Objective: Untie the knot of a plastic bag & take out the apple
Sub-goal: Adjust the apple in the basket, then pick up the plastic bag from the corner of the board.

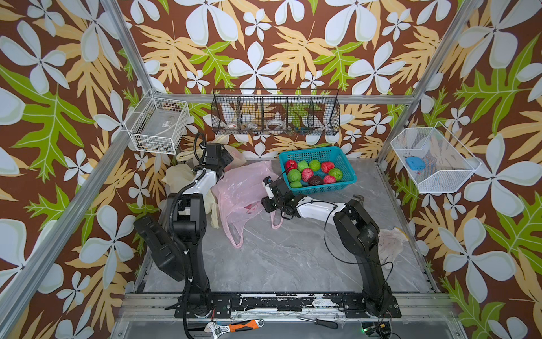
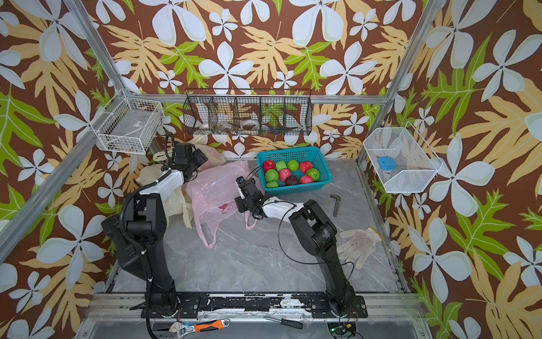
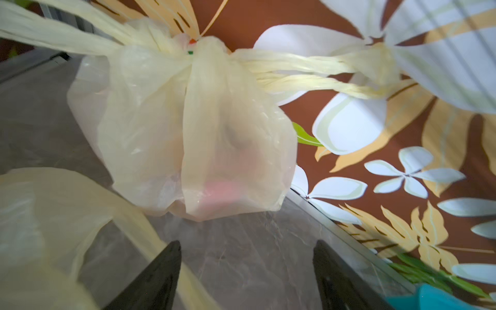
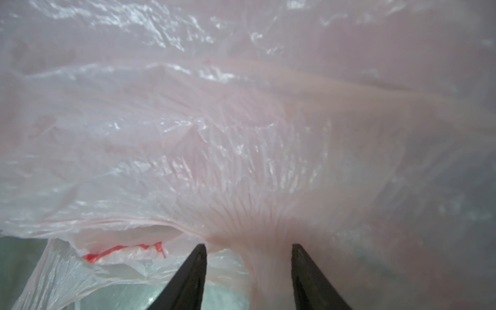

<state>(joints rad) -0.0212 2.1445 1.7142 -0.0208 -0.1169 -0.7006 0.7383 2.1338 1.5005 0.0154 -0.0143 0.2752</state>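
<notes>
A pale yellow plastic bag (image 3: pixel 150 128) stands at the back of the table, its handles tied in a knot (image 3: pixel 188 51). The apple shows only as a pink-red blur (image 3: pixel 222 188) through the plastic. My left gripper (image 3: pixel 247 243) faces this bag from a short distance, open, with bare table between its fingers. In both top views it sits at the back left (image 1: pixel 227 157), with the tied bag (image 1: pixel 238 154) just beyond it. A flat pink bag (image 1: pixel 240 190) lies mid-table. My right gripper (image 4: pixel 248 245) is at its edge, jaws apart, with a gathered pink handle strand (image 4: pixel 268 257) running between them.
A teal basket (image 1: pixel 311 151) of red and green fruit stands back right. Slack yellow bags (image 1: pixel 176 176) lie left of the left arm. A glove (image 2: pixel 357 243) and a hex key (image 2: pixel 336 202) lie on the right. A wrench (image 1: pixel 234 325) lies on the front rail.
</notes>
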